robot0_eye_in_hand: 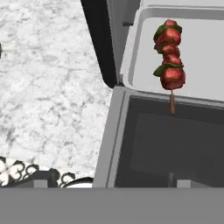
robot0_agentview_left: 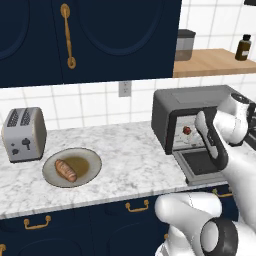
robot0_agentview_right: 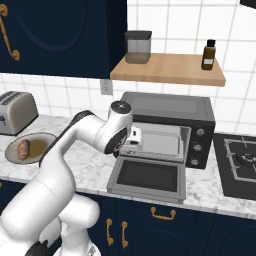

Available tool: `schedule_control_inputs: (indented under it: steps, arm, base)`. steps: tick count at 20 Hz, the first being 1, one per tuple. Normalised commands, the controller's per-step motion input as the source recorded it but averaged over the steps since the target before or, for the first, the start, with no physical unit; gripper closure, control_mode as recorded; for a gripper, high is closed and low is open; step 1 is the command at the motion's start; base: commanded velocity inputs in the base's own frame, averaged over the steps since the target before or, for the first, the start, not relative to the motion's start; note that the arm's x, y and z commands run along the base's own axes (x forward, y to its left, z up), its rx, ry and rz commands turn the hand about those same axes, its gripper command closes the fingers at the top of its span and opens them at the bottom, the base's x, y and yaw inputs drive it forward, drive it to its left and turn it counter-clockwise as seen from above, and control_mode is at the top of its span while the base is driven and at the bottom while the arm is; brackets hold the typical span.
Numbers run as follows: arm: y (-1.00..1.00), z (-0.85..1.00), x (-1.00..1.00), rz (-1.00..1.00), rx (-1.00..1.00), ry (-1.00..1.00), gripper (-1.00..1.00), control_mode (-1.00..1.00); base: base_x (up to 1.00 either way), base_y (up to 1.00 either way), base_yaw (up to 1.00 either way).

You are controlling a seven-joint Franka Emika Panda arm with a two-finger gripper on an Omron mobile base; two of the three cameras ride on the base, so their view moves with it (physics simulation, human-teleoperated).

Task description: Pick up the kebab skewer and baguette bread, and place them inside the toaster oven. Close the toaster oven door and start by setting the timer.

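Kebab skewer [robot0_eye_in_hand: 169,57]: red chunks, green bits, lying apparently free on oven tray [robot0_eye_in_hand: 144,70]; pincer [robot0_agentview_right: 131,142] spread.

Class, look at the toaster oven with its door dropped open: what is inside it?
Inside the toaster oven, the kebab skewer lies on a pale tray, its stick end toward the open door. The arm covers the cavity's left part.

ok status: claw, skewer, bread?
Claw open, empty, at oven mouth. Skewer on oven tray, stick end over door. Bread on plate. Door down.
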Motion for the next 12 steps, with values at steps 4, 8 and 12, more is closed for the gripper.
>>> schedule_control_inputs:
  steps: [4, 8, 12]
  arm:
    - [1.0, 0.17, -0.71, -0.04, 0.0, 0.0, -1.0, -1.0]
    - [1.0, 0.18, -0.29, -0.01, 0.0, 0.0, -1.0, -1.0]
    - [1.0, 0.23, 0.02, 0.01, 0.0, 0.0, -1.0, -1.0]
  base:
    - [0.0, 0.0, 0.0]
    - [0.0, 0.0, 0.0]
    - [0.0, 0.0, 0.0]
